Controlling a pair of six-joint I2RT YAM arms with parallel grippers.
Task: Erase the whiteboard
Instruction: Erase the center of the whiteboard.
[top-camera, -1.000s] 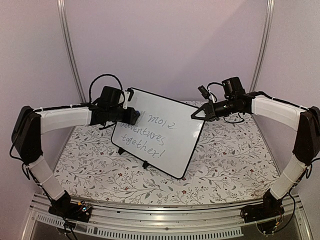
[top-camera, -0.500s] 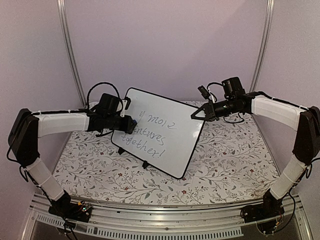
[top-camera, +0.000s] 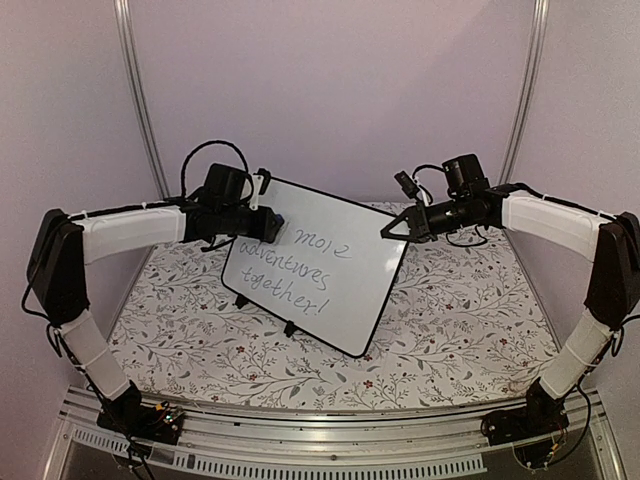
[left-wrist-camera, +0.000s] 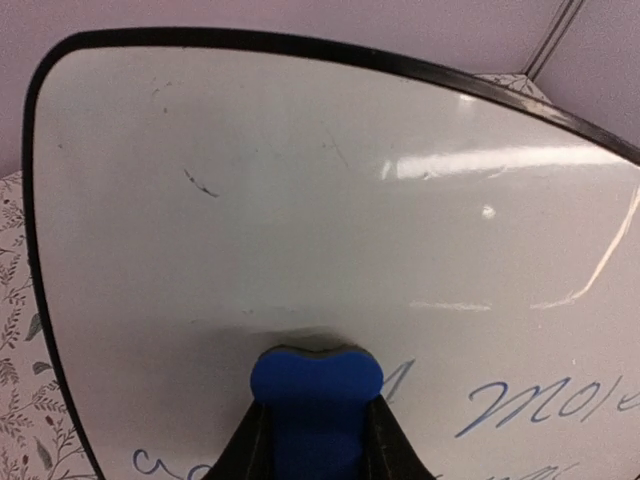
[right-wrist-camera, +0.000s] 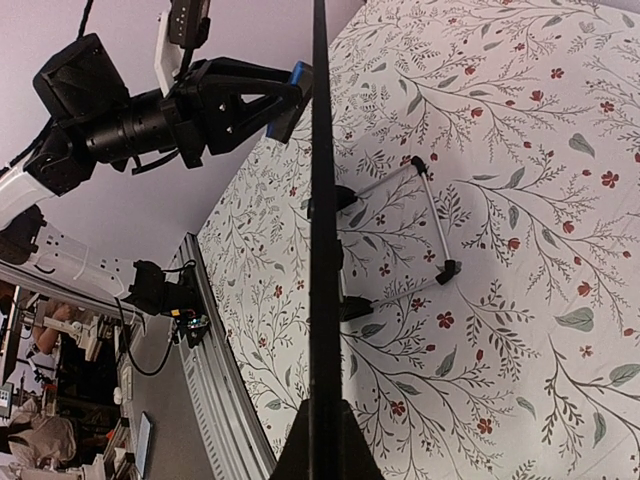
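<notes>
- bench (top-camera: 470, 330): matte cloth, printed with leafy sprigs and small red flowers.
- whiteboard (top-camera: 335, 300): glossy white, thin black frame, rounded corners. It stands tilted mid-bench on small black feet. The top view shows handwritten script, and only the left wrist view shows faint grey flecks on its upper area.
- wire stand (right-wrist-camera: 432, 222): seen only from the right wrist, where the board is edge-on.
- right gripper (top-camera: 390, 231): pinched on the board's right edge.
- left gripper (top-camera: 262, 225): clamped on the eraser.
- eraser (left-wrist-camera: 315, 385): blue, round-lobed, pressed to the board's face at upper left.
</notes>
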